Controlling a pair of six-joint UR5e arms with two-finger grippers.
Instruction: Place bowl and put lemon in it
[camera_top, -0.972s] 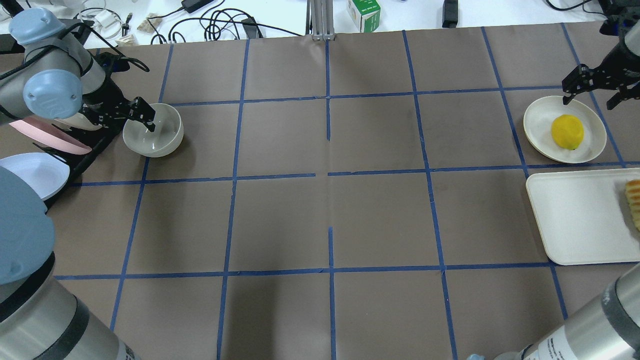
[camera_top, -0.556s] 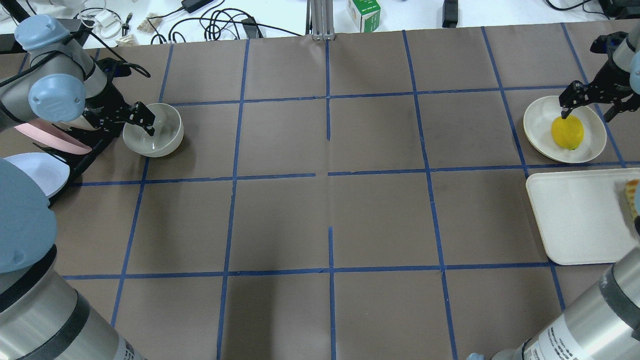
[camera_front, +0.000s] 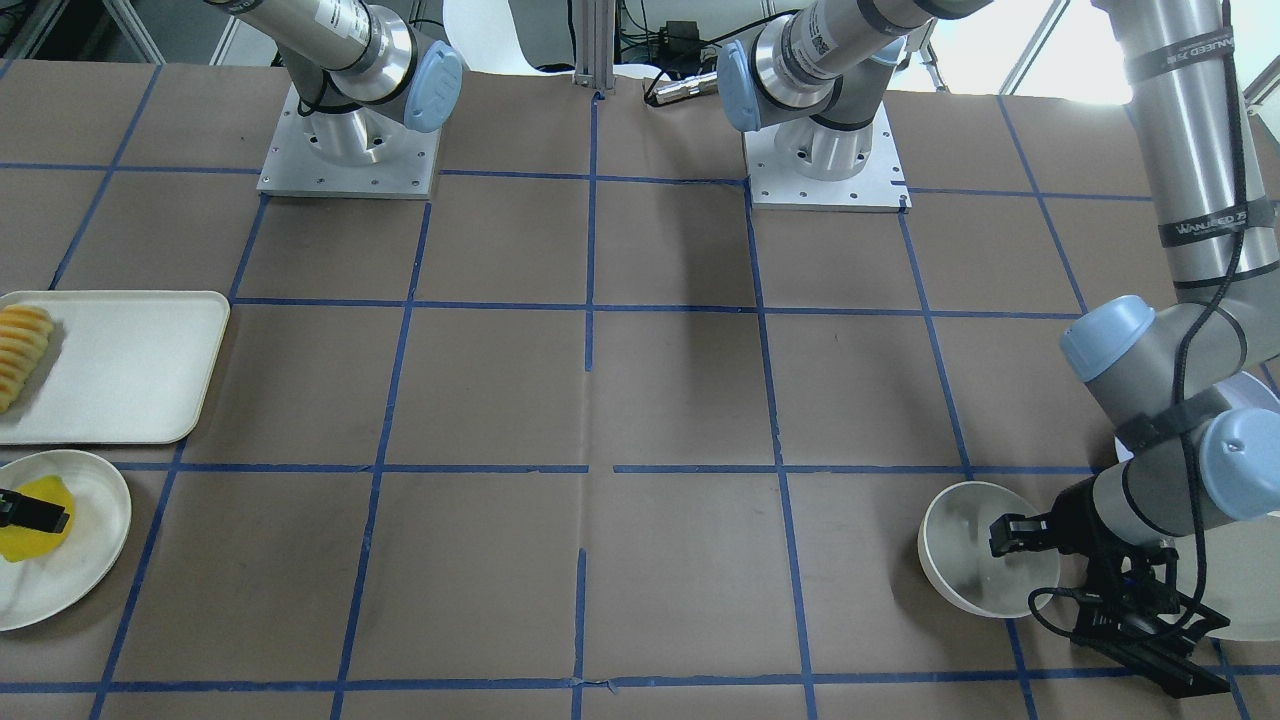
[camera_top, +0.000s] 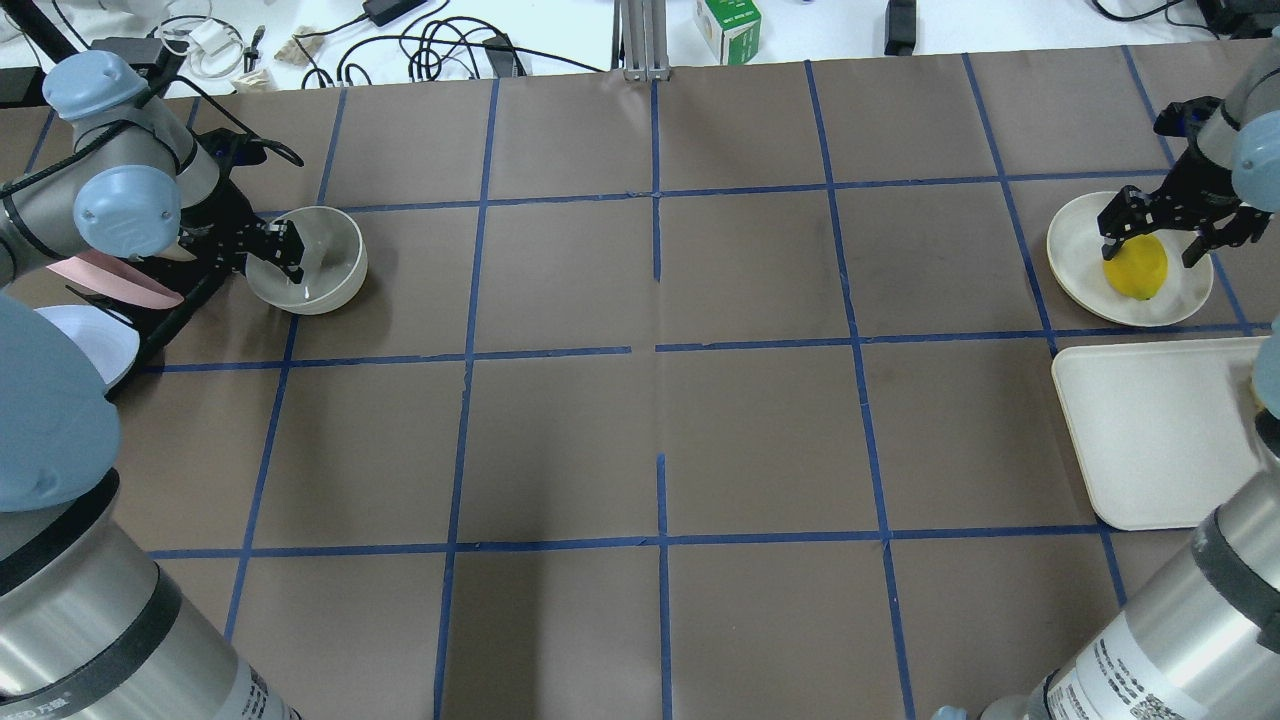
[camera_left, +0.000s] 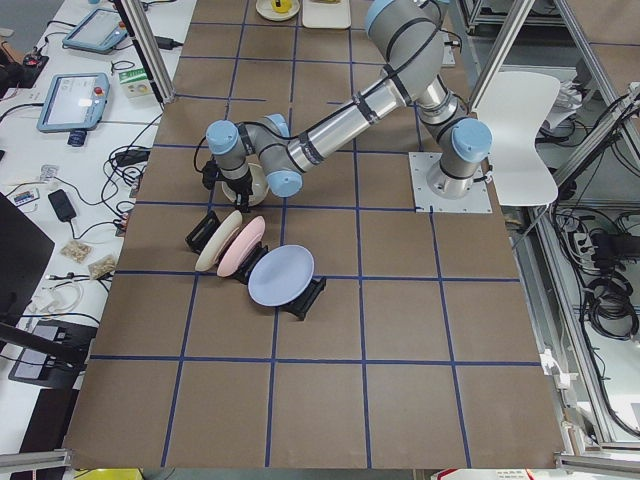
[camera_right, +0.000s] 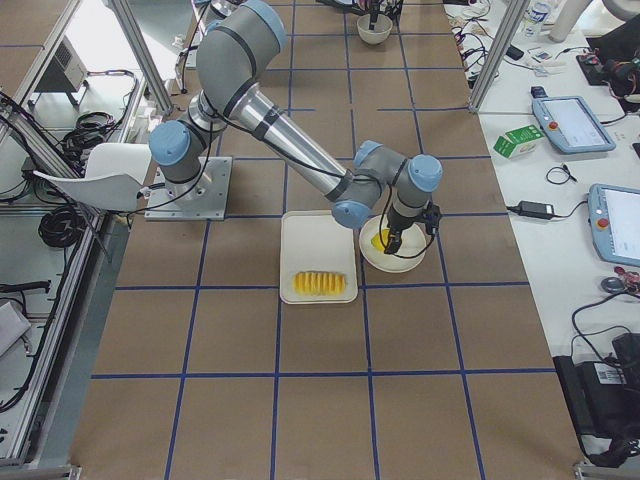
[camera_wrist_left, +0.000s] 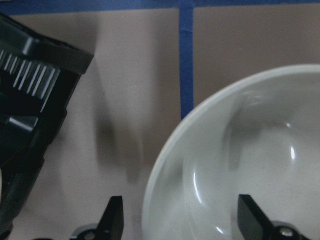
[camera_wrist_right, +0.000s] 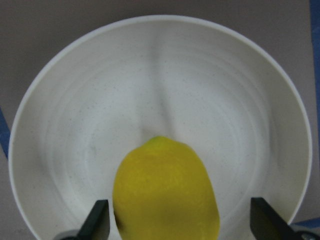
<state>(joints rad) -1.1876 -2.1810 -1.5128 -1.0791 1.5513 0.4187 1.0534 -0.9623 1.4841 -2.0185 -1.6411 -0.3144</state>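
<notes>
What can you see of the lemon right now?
Bright yellow, oval, whole lemon, smooth-looking skin, small greenish tip. It lies on its side on the cream plate, off centre. The open right gripper straddles it; its fingers are not clamped on it.

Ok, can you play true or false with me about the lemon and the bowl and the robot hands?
1. The lemon is inside the bowl. False: it lies on a plate at the other end of the table.
2. The right gripper is open, with a finger on each side of the lemon. True.
3. The left gripper has one finger inside the bowl and one outside. True.
4. The ridged bread roll is on the round plate. False: it is on the tray.
</notes>
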